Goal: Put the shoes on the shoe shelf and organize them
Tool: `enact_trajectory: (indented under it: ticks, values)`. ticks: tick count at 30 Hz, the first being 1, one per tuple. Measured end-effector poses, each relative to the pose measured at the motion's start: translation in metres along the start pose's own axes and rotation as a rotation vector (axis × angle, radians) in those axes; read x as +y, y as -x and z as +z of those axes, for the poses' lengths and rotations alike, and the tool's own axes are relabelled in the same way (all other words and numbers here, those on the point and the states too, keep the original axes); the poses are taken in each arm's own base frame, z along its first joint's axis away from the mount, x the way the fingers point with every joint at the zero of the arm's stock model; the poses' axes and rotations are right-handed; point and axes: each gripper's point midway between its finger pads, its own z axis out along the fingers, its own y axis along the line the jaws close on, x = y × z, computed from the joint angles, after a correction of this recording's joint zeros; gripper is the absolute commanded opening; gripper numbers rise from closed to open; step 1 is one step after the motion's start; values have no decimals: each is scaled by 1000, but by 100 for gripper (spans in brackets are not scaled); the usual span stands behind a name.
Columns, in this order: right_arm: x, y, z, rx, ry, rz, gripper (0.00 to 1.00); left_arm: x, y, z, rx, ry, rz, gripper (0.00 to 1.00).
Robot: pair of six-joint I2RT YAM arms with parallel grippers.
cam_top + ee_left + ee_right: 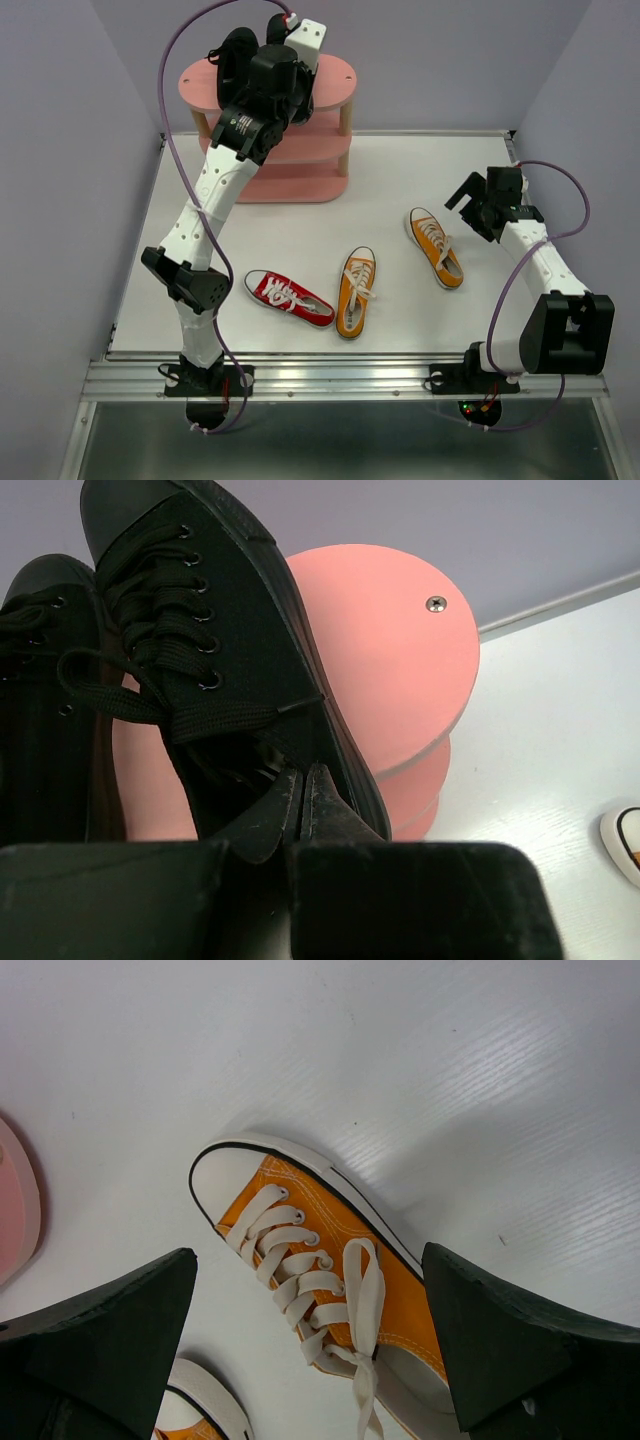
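The pink shoe shelf [330, 80] stands at the back left. Two black shoes lie on its top board [390, 650]: one at the left [40, 700] and one in the middle [200, 630]. My left gripper [303, 780] is shut on the middle black shoe's side wall; in the top view it [299, 85] is over the top board. My right gripper [310, 1260] is open just above an orange shoe [330, 1240], whose place on the table shows in the top view [436, 247]. The other orange shoe [356, 292] and one red shoe [288, 298] lie on the table in front.
The white table [300, 220] is walled in lilac at the back and sides. A metal rail [340, 378] runs along the near edge by the arm bases. The shelf's lower boards [300, 185] are partly hidden by my left arm.
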Motion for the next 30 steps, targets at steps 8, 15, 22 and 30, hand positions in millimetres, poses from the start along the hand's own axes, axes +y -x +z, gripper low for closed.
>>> enact_trajectory:
  ticks: [8,15,22,30]
  values:
    - [2,2,-3,-7,9,1,100,3,-2,7,-3,27,-8,37]
    - [3,3,-6,-15,16,2,100,9,20,14,-103,74,-39,55]
    - [3,5,-10,-24,23,-15,100,6,26,14,-127,71,-45,61]
    - [1,2,-17,-29,32,-80,100,-36,48,-19,-174,21,-3,75]
